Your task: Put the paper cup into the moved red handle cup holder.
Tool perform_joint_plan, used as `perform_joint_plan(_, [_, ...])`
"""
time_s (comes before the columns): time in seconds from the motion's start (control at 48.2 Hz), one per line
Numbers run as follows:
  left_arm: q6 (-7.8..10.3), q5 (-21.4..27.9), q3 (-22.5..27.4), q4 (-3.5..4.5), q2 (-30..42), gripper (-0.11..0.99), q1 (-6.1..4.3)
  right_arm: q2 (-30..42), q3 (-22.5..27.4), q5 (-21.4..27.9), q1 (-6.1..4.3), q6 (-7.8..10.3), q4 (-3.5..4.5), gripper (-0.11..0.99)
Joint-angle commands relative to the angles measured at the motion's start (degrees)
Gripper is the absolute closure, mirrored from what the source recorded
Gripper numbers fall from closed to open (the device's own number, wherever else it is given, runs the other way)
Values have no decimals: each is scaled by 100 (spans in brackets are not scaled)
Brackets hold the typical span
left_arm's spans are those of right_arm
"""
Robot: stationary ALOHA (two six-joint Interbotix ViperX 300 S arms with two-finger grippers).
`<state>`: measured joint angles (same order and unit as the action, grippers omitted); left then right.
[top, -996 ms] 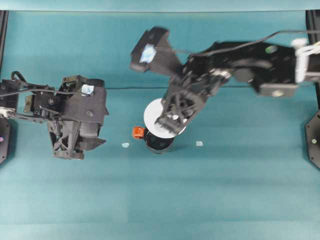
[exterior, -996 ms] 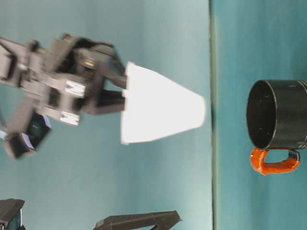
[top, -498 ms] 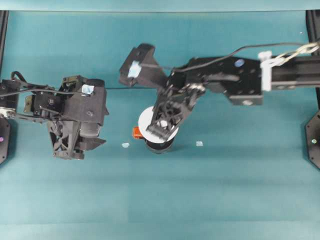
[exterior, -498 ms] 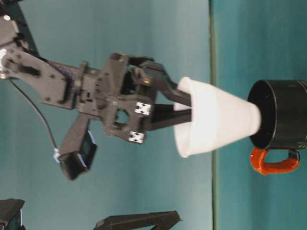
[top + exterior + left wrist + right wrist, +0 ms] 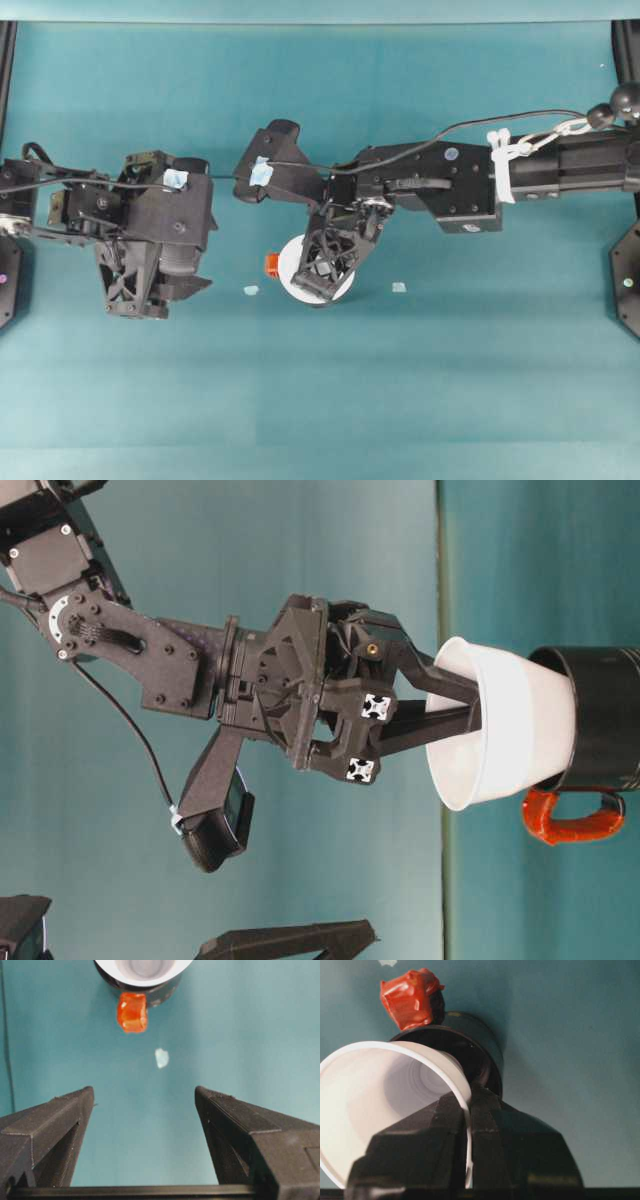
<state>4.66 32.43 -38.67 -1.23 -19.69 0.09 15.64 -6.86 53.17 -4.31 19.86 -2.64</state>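
White paper makes up the paper cup [image 5: 505, 730], which sits tilted with its narrow base sunk into the mouth of the red handle cup holder [image 5: 608, 725]; how deep the base goes is hidden by the holder's black wall; the flared rim stands clear of the holder. The right gripper [image 5: 469, 1110] pinches the cup's rim, one finger inside the wall and one outside; in the right wrist view the fingers cover the near part of the rim, and the cup's lower left edge is cut off. From overhead the arm masks most of the cup, and of the holder little more than the orange-red handle shows beside the white disc. The left gripper [image 5: 145, 1105] hovers over the teal table [image 5: 450, 380], well apart from the holder, its jaws spread wide and holding nothing; its fingertips are in full view in the left wrist view. A small pale scrap [image 5: 161, 1057] lies near the handle.
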Motion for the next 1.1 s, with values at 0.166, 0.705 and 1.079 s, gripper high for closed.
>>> perform_joint_plan(0.166, [0,-26,105,-9,-44,0,-18,-105,26,-35,18,-18,26,99])
perform_joint_plan(0.705, [0,-26,97,-9,-44,0,-18,-237,26,18,18,-9,-53,73])
perform_joint_plan(1.079, [0,-26,88,-9,-53,0,-18,-396,26,26,35,-18,9,6])
